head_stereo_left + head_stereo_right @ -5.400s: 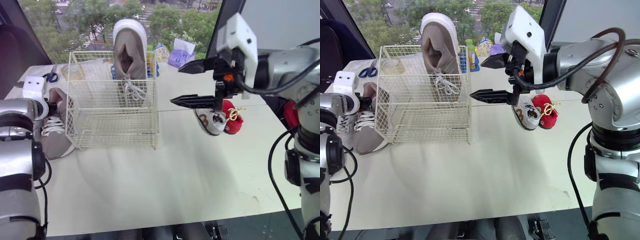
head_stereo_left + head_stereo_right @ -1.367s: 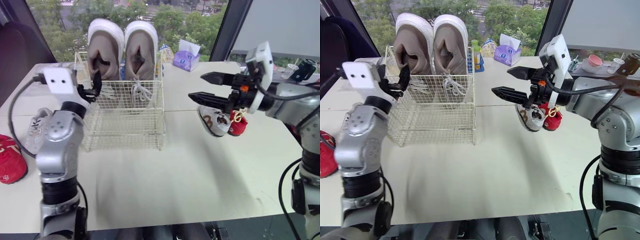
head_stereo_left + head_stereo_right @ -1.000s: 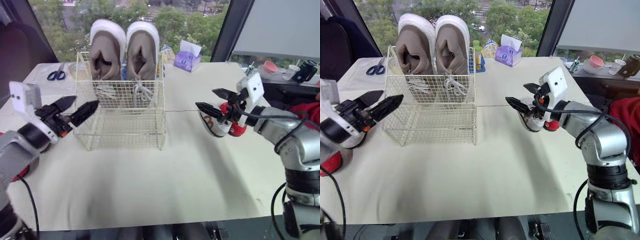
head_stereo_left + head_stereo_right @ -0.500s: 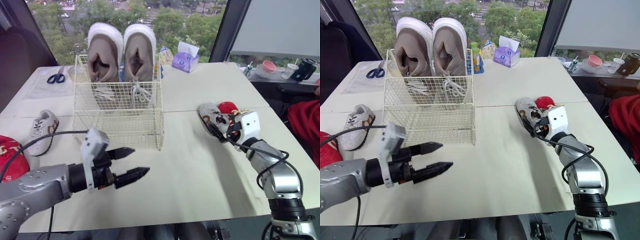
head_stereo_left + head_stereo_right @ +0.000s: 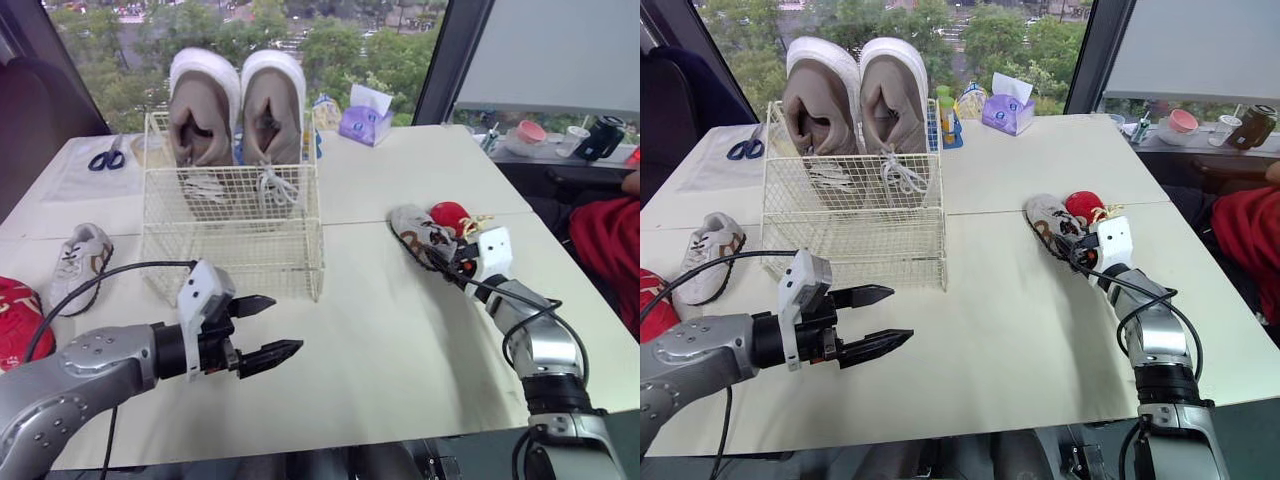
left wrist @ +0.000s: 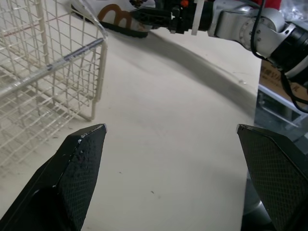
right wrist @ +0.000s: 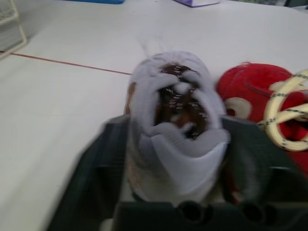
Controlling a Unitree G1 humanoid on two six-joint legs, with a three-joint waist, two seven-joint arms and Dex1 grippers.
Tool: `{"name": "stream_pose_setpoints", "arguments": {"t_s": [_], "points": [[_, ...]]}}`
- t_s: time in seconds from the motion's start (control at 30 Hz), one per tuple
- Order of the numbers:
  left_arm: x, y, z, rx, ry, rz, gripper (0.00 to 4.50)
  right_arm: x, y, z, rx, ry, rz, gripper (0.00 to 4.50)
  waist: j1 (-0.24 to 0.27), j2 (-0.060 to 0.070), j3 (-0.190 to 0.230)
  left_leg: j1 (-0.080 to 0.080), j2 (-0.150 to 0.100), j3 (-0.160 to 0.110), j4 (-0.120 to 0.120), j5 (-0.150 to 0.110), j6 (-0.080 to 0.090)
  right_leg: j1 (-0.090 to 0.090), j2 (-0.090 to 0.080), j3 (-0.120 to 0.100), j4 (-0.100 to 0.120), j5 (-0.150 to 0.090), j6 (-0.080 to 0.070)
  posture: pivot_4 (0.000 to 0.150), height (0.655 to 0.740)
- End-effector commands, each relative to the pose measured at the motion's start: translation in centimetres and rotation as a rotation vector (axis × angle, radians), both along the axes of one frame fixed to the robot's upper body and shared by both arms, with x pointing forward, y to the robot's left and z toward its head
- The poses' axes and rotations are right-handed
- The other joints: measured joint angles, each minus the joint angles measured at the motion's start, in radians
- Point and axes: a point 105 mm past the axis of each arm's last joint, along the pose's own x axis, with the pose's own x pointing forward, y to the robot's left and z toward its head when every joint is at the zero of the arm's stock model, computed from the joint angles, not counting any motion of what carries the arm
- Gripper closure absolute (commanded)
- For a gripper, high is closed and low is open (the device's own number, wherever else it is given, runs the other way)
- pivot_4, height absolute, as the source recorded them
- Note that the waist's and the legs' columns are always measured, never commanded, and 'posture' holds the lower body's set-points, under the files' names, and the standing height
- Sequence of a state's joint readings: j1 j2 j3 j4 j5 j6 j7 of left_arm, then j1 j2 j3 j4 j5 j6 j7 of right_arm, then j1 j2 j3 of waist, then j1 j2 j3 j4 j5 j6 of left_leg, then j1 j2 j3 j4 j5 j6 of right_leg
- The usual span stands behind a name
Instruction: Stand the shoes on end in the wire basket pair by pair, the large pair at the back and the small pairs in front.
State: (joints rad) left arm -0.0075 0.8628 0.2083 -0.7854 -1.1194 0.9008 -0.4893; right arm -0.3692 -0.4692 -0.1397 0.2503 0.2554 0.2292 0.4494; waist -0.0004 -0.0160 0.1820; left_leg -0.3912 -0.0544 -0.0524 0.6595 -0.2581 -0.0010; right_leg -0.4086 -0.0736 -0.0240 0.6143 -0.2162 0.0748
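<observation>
A white counter (image 5: 400, 340) seen from above, with a window along its far side. A wire basket (image 5: 230, 265) stands on the far left half. The large pair (image 5: 272, 105) of taupe shoes stands on end side by side at the back of the basket, soles to the far side and toes rising above the rim. The front part of the basket holds no shoes.

The left claw (image 5: 287, 324) hovers low over the counter, just near of the basket's front right corner. It points right, and its two black fingers (image 6: 77, 159) are spread wide with nothing between them.

On the right half of the counter a small pale shoe (image 5: 415, 232) with brown markings lies sole down. A small red shoe (image 5: 448, 214) with a yellow lace lies just beside it on the far right, touching or nearly so. The right claw (image 5: 448, 262) reaches in from the near right, and the heel end of the pale shoe sits inside it. The shoe rests on the counter, and I cannot tell whether the claw is gripping it.

At the left side of the counter lies a second pale shoe (image 5: 80, 258), sole down. A second red shoe (image 5: 15, 320) lies at the left edge, nearer than that one. Scissors (image 5: 103, 158) lie at the far left, and a purple tissue box (image 5: 362, 118) sits at the far side, right of the basket.
</observation>
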Motion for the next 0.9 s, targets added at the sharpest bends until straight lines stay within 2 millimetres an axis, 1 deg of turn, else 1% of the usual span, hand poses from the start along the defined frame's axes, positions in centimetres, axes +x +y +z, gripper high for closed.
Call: {"name": "stream_pose_setpoints", "arguments": {"t_s": [0.03,0.07,0.1,0.13,0.17,0.2,0.27,0.3,0.33,0.4,0.43,0.47,0.57,0.63,0.67,0.7,0.73,0.77,0.83,0.9], "points": [[0.1,0.0,0.6,0.0,-0.045,-0.004,0.0,0.0,1.0,-1.5,-0.022,0.049,0.025,3.22,-0.007,0.0,0.0,0.001,0.0,0.0,-0.001,0.0,0.0,0.001,0.0,0.0,0.0,0.0,0.0,0.15,0.74],[0.1,0.1,0.7,0.001,-0.047,-0.004,0.0,-0.1,1.1,-1.7,-0.029,0.052,0.031,3.82,-0.009,0.0,0.0,0.001,0.0,-0.001,-0.001,0.0,0.0,0.001,0.0,0.0,0.0,0.0,0.0,0.15,0.74],[0.2,0.2,0.8,0.0,-0.049,-0.005,0.0,-0.2,1.2,-1.8,-0.04,0.054,0.037,4.23,-0.01,0.0,0.0,0.001,0.0,-0.001,-0.001,0.0,0.0,0.001,0.0,0.0,0.0,0.0,0.0,0.15,0.74],[0.2,0.3,1.3,-0.029,-0.041,-0.007,0.0,-0.3,1.1,-1.4,-0.045,0.038,0.026,4.49,-0.01,0.0,0.0,0.001,0.0,-0.001,-0.001,0.0,0.0,0.001,0.0,0.0,0.0,-0.001,0.0,0.15,0.74],[0.2,0.4,1.9,-0.06,-0.034,-0.012,0.0,-0.3,1.0,-0.9,-0.044,0.019,0.02,4.49,-0.01,0.0,0.0,0.001,0.0,-0.001,-0.002,0.0,0.0,0.001,0.0,0.0,0.0,-0.001,-0.001,0.15,0.74],[0.2,0.6,2.7,-0.11,-0.02,-0.018,0.0,-0.2,0.9,0.2,-0.05,-0.022,0.01,4.49,-0.01,0.0,0.0,0.001,0.0,-0.001,-0.002,0.0,0.0,0.001,0.0,0.0,0.0,-0.001,-0.001,0.15,0.74],[0.4,1.3,4.6,-0.201,-0.013,-0.024,0.0,-0.2,0.9,3.4,-0.059,-0.129,0.003,4.49,-0.009,0.001,0.001,0.0,0.0,-0.001,-0.002,0.0,0.0,0.0,0.0,0.0,0.0,-0.001,-0.001,0.15,0.74],[0.7,1.9,5.6,-0.247,-0.012,-0.021,0.0,-0.3,1.1,5.4,-0.062,-0.191,0.008,4.49,-0.01,0.002,0.002,0.0,0.0,-0.002,-0.002,0.0,0.0,-0.001,0.0,-0.001,0.0,-0.001,-0.001,0.15,0.74],[0.8,2.2,6.3,-0.274,-0.012,-0.018,0.0,-0.4,1.2,6.6,-0.064,-0.227,0.012,4.49,-0.01,0.004,0.003,0.0,0.0,-0.001,-0.002,0.0,0.0,-0.001,-0.001,-0.001,0.0,-0.001,-0.001,0.15,0.74],[1.3,3.1,7.9,-0.346,-0.011,-0.015,0.0,-1.0,1.8,9.7,-0.072,-0.313,0.038,4.49,-0.01,0.007,0.005,0.0,0.0,-0.001,-0.002,0.0,0.0,-0.001,-0.001,-0.001,0.0,-0.001,0.0,0.15,0.74],[1.7,3.6,9.1,-0.385,-0.021,-0.02,0.0,-1.6,2.1,11.8,-0.096,-0.359,0.073,4.49,-0.01,0.008,0.006,-0.001,0.0,-0.001,-0.003,0.0,0.0,-0.002,-0.001,-0.001,0.0,-0.001,0.0,0.15,0.74],[2.1,4.0,10.1,-0.414,-0.031,-0.019,0.0,-2.5,2.5,13.4,-0.129,-0.393,0.119,4.49,-0.008,0.009,0.007,-0.001,-0.001,-0.001,-0.003,0.0,0.0,-0.002,-0.001,-0.001,0.0,-0.001,0.0,0.15,0.74],[3.9,5.1,12.2,-0.438,-0.085,0.002,0.0,-4.9,2.4,17.5,-0.224,-0.457,0.223,4.49,0.003,0.009,0.007,-0.002,-0.001,-0.001,-0.004,0.0,0.0,-0.002,-0.001,-0.003,0.0,-0.002,0.001,0.15,0.74],[5.7,5.8,13.8,-0.483,-0.119,0.029,0.0,-6.7,2.5,21.0,-0.308,-0.509,0.289,4.49,0.013,0.008,0.007,-0.001,-0.002,-0.001,-0.006,0.0,0.0,-0.002,-0.001,-0.003,-0.001,-0.002,0.001,0.15,0.74],[6.5,6.1,14.4,-0.506,-0.125,0.035,0.0,-7.3,2.7,22.2,-0.334,-0.524,0.315,4.49,0.013,0.008,0.007,-0.001,-0.002,-0.001,-0.006,0.0,0.0,-0.002,0.0,-0.003,-0.002,-0.002,0.002,0.15,0.74],[7.5,6.2,15.5,-0.552,-0.134,0.036,0.0,-8.2,3.0,23.9,-0.381,-0.556,0.35,4.49,0.015,0.007,0.007,-0.001,-0.002,-0.001,-0.007,0.0,0.0,-0.002,0.0,-0.004,-0.002,-0.002,0.002,0.15,0.74],[8.3,6.3,16.4,-0.592,-0.137,0.034,0.0,-8.9,3.2,25.0,-0.426,-0.571,0.384,4.49,0.016,0.007,0.007,-0.001,-0.002,-0.001,-0.007,0.0,0.0,-0.002,0.0,-0.004,-0.002,-0.002,0.002,0.15,0.74],[8.9,6.2,16.9,-0.615,-0.136,0.03,0.0,-9.3,3.3,25.7,-0.455,-0.577,0.404,4.49,0.015,0.006,0.008,-0.001,-0.002,-0.001,-0.007,0.0,0.0,-0.002,0.0,-0.004,-0.002,-0.002,0.002,0.15,0.74],[9.6,6.2,17.4,-0.636,-0.131,0.022,0.0,-9.7,3.5,26.4,-0.485,-0.584,0.425,4.49,0.011,0.003,0.007,-0.001,-0.002,-0.001,-0.007,0.0,0.0,-0.001,-0.002,-0.004,-0.003,-0.002,0.002,0.15,0.74],[10.3,5.4,18.2,-0.631,-0.134,-0.039,0.0,-10.9,4.6,28.4,-0.547,-0.633,0.484,4.49,0.005,0.002,0.008,-0.001,-0.002,0.0,-0.009,-0.001,0.002,-0.002,-0.003,-0.003,-0.004,-0.002,0.003,0.15,0.74]]}}
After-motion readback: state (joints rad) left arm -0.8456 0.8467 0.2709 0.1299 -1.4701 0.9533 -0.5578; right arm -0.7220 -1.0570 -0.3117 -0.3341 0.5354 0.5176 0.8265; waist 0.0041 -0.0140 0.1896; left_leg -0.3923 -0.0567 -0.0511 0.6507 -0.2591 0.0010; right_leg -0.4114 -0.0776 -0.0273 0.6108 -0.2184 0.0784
